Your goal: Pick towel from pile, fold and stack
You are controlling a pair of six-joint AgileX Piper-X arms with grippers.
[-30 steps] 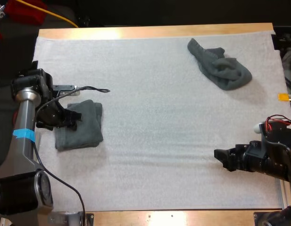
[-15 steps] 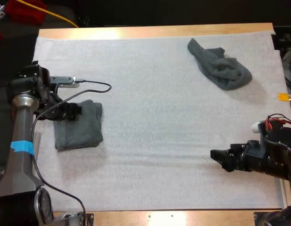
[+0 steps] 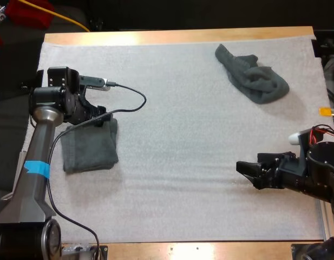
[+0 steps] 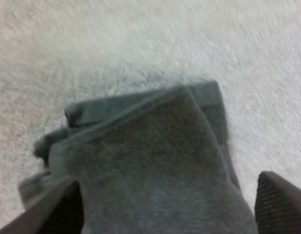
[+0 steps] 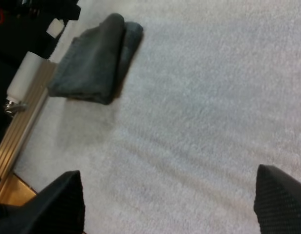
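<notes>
A folded dark grey-green towel stack (image 3: 91, 146) lies at the mat's left side. My left gripper (image 3: 102, 118) hovers over the stack's far edge. In the left wrist view its fingers (image 4: 55, 209) stand wide apart above the folded towel (image 4: 150, 151), gripping nothing. A crumpled towel (image 3: 254, 76) of the same colour lies at the far right of the mat. My right gripper (image 3: 247, 173) is open near the mat's front right, pointing left over bare mat. The right wrist view looks past its spread fingers (image 5: 282, 200) to the folded stack (image 5: 94, 63) far ahead.
The white mat (image 3: 183, 124) covers most of the wooden table (image 3: 177, 36). A wide stretch of bare mat lies between the two towels and between the arms. The table's front edge (image 3: 210, 250) runs close behind both arms.
My left gripper has drawn off the folded stack, shifting toward its far edge and a little right. My right gripper has crept left over the mat. Both towels stay put.
</notes>
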